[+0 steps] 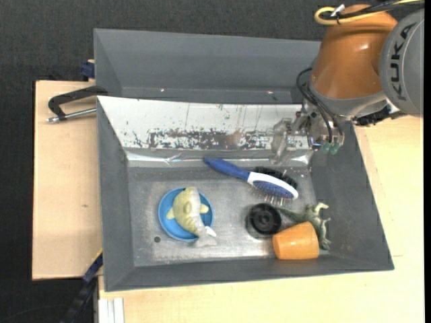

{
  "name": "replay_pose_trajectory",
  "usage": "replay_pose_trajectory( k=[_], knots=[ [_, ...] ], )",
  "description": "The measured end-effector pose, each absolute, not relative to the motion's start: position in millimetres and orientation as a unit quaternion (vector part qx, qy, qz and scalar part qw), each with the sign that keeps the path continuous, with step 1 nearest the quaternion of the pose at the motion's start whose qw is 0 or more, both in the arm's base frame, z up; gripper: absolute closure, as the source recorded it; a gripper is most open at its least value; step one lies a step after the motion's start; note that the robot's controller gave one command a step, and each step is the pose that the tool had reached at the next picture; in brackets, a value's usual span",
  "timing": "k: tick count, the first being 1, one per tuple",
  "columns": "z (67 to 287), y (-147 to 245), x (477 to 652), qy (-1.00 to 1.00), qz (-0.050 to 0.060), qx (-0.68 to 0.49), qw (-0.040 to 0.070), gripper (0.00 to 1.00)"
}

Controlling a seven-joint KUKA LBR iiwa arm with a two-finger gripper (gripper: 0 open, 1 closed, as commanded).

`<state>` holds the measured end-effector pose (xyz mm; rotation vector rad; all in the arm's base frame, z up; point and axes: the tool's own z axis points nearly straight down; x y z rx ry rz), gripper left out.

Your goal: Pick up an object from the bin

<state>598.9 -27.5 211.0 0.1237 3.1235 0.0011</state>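
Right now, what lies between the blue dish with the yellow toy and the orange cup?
A small black round piece lies between the blue dish and the orange cup, nearer the cup, as the camera view shows.

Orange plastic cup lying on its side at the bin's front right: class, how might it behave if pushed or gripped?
The orange plastic cup lies on its curved side, so a push would probably roll it. The green toy figure beside it may block that. Cup-shaped, it is probably hollow and light.
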Motion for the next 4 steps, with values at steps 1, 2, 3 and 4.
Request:
replay_pose_trajectory(
  k=[1, 2, 3, 4],
  knots=[
    [205.6, -26.8, 597.0, 0.999, 0.000, 0.039, 0.003, 0.00],
    [83.1, -49.2, 592.0, 0.998, 0.000, 0.057, -0.004, 0.00],
    [89.8, -49.4, 596.4, 0.998, 0.000, 0.056, 0.005, 1.00],
    [212.3, -49.3, 587.7, 1.000, 0.000, 0.029, 0.007, 1.00]
  ],
)
